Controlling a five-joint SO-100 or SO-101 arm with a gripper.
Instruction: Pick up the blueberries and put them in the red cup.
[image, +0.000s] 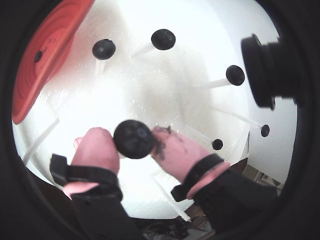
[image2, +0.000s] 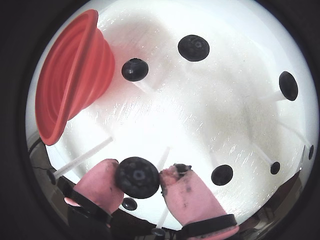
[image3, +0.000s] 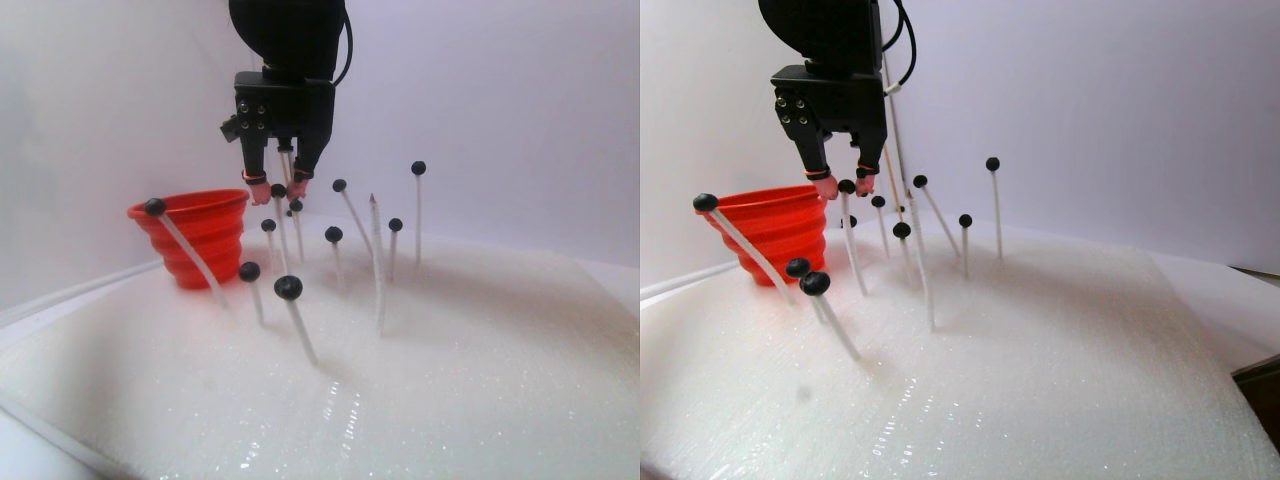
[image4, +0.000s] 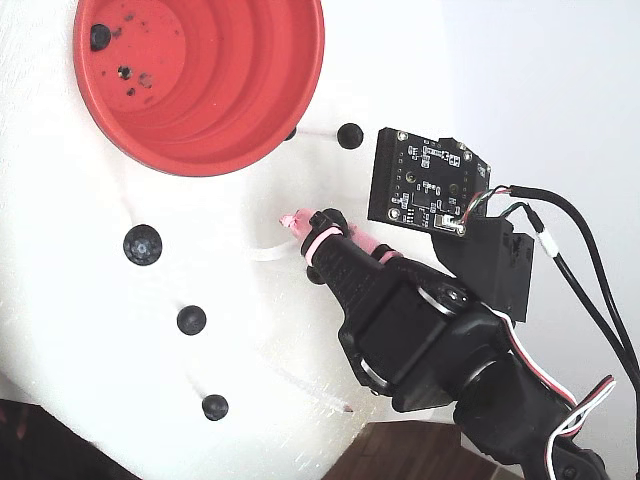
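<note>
Pink-padded fingertips (image: 97, 150) fill the bottom of both wrist views, and the gripper (image: 134, 141) has them pressed against either side of one blueberry (image: 134, 139), so it is closed on that berry. In the other wrist view the same blueberry (image2: 137, 177) sits between the pads at the lower centre of the frame, and the right-hand pad is smeared with dark stains.

Beyond the held berry, more blueberries (image: 163, 39) stand on thin white sticks (image: 215, 83) that rise from a white foam sheet (image2: 200, 115). In that wrist view one lies in the upper centre (image2: 193, 48), one just beside the cup's wall (image2: 134, 69), and one near the right edge.

The red cup (image2: 70, 80) occupies the upper left of both wrist views, apart from the gripper. The fixed view looks down into the red cup (image4: 250, 100) at the upper left of its frame; its base is dark-speckled and one berry (image4: 100, 37) lies inside near the far wall.

In the stereo pair view the gripper (image3: 277, 190) hangs from the black arm (image3: 285, 100) at the upper left, its pink tips around a berry at the top of a stick, just to the right of the cup's rim. Other berries on sticks stand in front of it and to its right, some tilted.
</note>
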